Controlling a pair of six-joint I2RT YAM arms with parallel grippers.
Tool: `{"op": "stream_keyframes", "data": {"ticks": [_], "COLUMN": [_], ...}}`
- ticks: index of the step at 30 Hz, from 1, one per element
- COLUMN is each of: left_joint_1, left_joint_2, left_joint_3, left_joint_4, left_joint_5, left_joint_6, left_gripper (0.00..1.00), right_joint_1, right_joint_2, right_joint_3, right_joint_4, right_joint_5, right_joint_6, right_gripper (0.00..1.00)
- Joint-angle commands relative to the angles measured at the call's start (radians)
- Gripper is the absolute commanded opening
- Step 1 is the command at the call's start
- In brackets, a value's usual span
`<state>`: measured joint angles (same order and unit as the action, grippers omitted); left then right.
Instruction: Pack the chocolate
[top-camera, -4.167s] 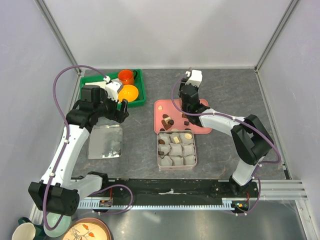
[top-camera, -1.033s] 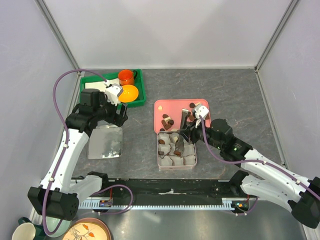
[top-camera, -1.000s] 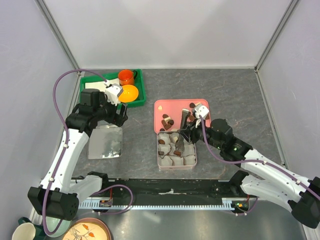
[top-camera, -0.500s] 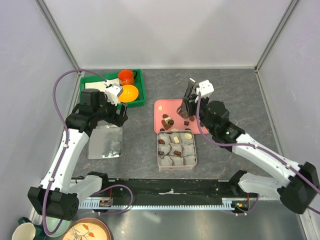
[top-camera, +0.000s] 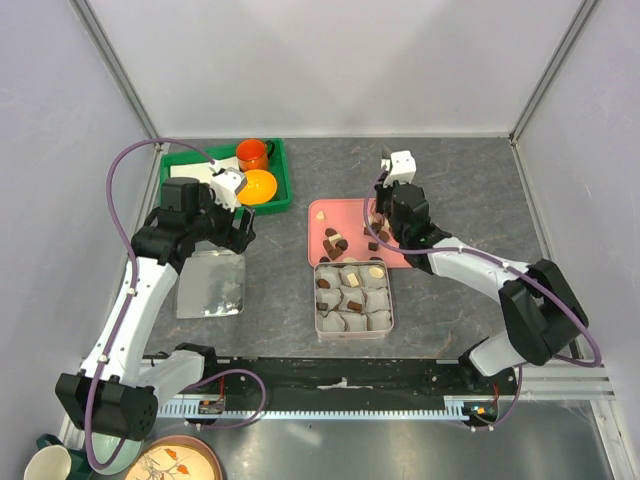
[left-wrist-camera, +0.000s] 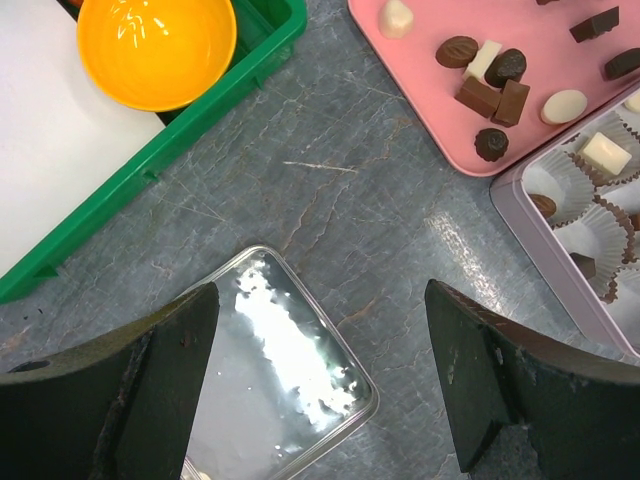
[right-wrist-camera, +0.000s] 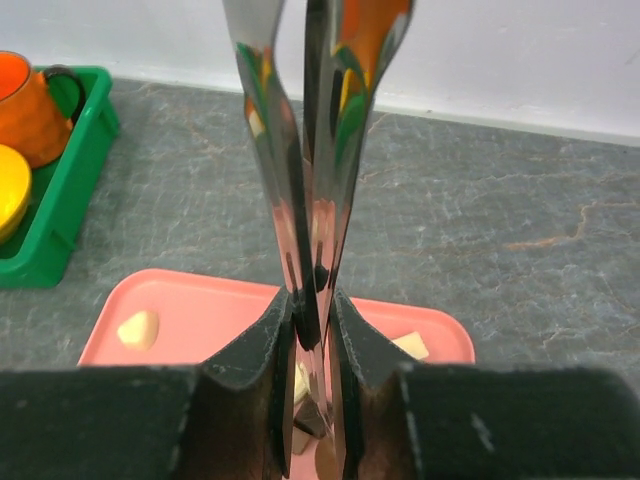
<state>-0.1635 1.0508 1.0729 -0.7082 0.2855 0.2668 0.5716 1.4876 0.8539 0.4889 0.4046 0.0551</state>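
Right wrist view, entry 1: tongs, bright metal, clenched between the right jaws. The blades are squeezed almost together, with the tips down among the chocolate on the pink tray. The tips are masked, so I cannot tell whether a piece is pinched.

Step in hand, as judged: lift 1 piece from the tray for the tin. To do it well:
- Pinch 1 piece only, across its flat sides.
- Squeeze lightly so it neither pops out nor crumbles.
- Rise straight clear of its neighbours.
- Ease off only once it is low inside an unfilled cup.

Entry 2: left jaws spread wide and holding nothing, hovering above the lid and bare table.

Containers, near to far:
- Square tin, nearest the arm bases. It holds 9 paper cups. About 5 cups in the 2 far rows hold a piece, brown or cream, and the near row looks unfilled.
- Lid, silver, flat on the table to the left of the tin and well apart from it. Nothing lies on it.
- Pink tray, just beyond the tin; I cannot tell whether their edges meet. It carries at least 10 loose pieces, mostly dark brown with a few cream.
- Green tray, far left. It holds an orange mug, a yellow bowl and a white sheet.
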Motion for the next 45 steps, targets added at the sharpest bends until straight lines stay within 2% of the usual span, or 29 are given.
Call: {"op": "stream_keyframes", "data": {"ticks": [1, 5, 8, 9, 11, 15, 22, 32, 45], "left_joint_1": [0.004, 0.004, 0.004, 0.004, 0.004, 0.004, 0.004, 0.004, 0.004], "left_joint_2": [0.002, 0.006, 0.006, 0.009, 0.009, 0.009, 0.011, 0.009, 0.008], "left_joint_3": [0.013, 0.013, 0.012, 0.013, 0.015, 0.018, 0.013, 0.007, -0.001], "left_joint_4": [0.021, 0.023, 0.026, 0.027, 0.026, 0.026, 0.026, 0.029, 0.032], "left_joint_5": [-0.014, -0.012, -0.011, -0.014, -0.016, -0.014, -0.014, -0.028, -0.026], "left_joint_6": [0.045, 0.046, 0.046, 0.048, 0.051, 0.051, 0.052, 0.061, 0.061], "left_gripper": [0.91, 0.91, 0.91, 0.91, 0.91, 0.91, 0.91, 0.91, 0.91], "right_joint_1": [-0.024, -0.045, -0.053, -0.055, -0.056, -0.061, -0.070, -0.078, -0.078], "right_joint_2": [0.039, 0.076, 0.103, 0.108, 0.120, 0.143, 0.174, 0.215, 0.113], "right_joint_3": [0.072, 0.083, 0.080, 0.082, 0.080, 0.082, 0.089, 0.096, -0.036], "right_joint_4": [0.134, 0.145, 0.155, 0.154, 0.158, 0.168, 0.191, 0.178, 0.143], "right_joint_5": [0.039, 0.056, 0.057, 0.059, 0.060, 0.071, 0.057, 0.016, -0.023], "right_joint_6": [-0.026, -0.021, -0.017, -0.017, -0.015, -0.015, -0.009, 0.009, 0.049], "right_gripper": [0.15, 0.20, 0.31, 0.38, 0.41, 0.53, 0.54, 0.50, 0.43]}}
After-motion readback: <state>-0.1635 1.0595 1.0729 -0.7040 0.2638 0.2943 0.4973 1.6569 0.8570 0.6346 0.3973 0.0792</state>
